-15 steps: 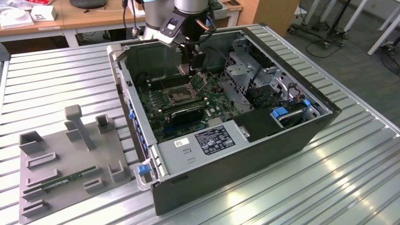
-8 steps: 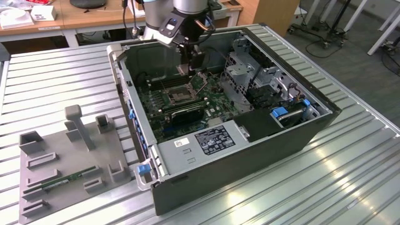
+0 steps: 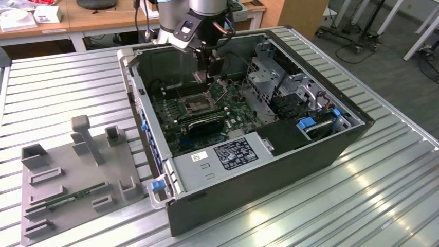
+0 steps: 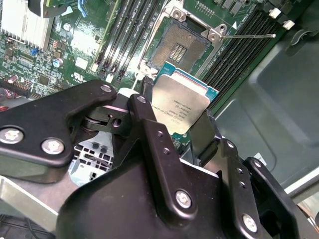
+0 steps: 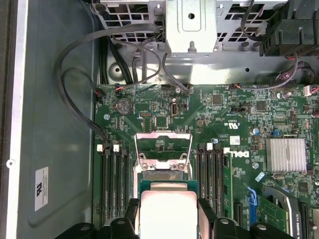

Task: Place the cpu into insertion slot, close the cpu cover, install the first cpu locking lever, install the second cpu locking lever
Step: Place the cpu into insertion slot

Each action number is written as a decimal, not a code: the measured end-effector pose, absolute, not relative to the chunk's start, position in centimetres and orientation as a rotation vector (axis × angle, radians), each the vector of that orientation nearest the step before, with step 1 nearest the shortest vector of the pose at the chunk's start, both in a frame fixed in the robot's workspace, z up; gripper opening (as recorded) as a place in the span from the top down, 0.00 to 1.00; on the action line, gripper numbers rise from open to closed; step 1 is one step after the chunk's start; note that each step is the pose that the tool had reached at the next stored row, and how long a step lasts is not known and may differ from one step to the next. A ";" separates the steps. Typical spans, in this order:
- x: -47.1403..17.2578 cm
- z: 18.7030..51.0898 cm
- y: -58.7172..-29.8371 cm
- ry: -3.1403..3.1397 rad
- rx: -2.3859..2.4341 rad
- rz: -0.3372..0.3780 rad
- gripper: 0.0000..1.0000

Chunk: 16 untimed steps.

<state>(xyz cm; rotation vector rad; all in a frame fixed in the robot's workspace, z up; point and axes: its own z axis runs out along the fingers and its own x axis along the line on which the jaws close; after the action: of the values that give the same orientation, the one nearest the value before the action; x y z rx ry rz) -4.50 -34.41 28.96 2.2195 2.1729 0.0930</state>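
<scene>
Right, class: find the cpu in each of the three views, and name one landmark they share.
Exterior view: cpu inside the open case, over the green board.
Second wrist view: cpu tilted, near the empty insertion slot.
First wrist view: cpu between two banks of memory slots.
Shared landmark: the memory slots flanking that slot.

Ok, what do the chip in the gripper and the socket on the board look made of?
The cpu: dull silvery metal lid with a satin sheen, on a green base, likely laminate. The insertion slot: dark matte centre, probably plastic, framed by shiny bare metal, seemingly steel.
</scene>
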 end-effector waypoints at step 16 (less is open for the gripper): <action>-4.6 28.7 -34.4 2.173 2.219 0.093 0.46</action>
<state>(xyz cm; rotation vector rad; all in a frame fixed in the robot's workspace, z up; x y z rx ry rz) -4.60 -34.41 28.69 2.2195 2.1729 0.0926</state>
